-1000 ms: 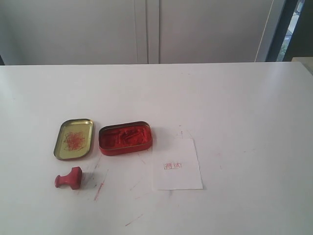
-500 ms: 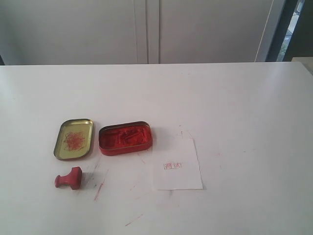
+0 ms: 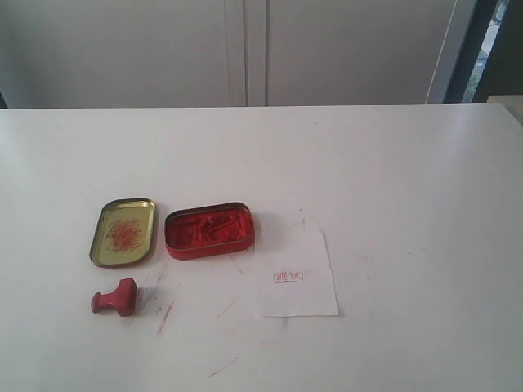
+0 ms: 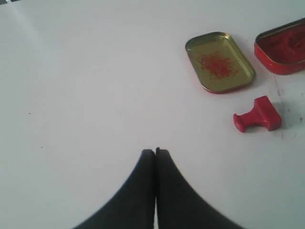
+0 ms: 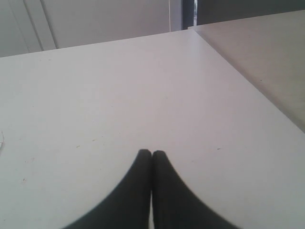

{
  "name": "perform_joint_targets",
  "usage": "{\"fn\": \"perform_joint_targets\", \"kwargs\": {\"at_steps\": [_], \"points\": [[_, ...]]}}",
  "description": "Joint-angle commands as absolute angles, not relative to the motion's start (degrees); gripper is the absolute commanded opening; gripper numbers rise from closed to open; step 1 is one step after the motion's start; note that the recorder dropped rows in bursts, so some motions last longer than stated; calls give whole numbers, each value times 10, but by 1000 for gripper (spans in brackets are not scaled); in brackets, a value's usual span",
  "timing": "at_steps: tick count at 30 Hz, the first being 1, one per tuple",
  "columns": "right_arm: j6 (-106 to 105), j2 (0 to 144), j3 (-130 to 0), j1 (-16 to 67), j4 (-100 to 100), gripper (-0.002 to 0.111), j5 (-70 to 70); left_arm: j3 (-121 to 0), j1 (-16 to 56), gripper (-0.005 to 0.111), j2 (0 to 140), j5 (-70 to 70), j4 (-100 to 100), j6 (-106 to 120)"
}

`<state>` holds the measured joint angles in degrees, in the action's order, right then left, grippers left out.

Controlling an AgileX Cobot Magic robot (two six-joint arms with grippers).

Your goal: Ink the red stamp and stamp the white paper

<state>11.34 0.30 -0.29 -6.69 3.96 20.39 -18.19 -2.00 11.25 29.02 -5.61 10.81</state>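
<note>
Observe left hand clenched and empty over bench; right hand likewise. Locate red stamp tipped on its side near lid, apart from both hands. Locate white paper flat just beside ink tin, bearing red mark.

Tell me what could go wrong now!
The stamp lies on its side, so a grab might roll it and smear the table. The paper lies loose and could slide or stick to the inked stamp. The left gripper is shut; it may just shove the stamp unless it opens first.
</note>
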Motion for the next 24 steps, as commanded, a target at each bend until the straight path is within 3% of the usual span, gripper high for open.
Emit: {"fn": "perform_joint_targets", "kwargs": {"at_steps": [1,11,24], "points": [[112,0,0,-69,45,0,195,-121,-23,0,44,235,-50,105],[110,0,0,-69,45,0,195,-8,-22,0,0,173,-51,137],[95,0,0,-69,45,0,195,0,-22,0,0,175,-53,133]]}}
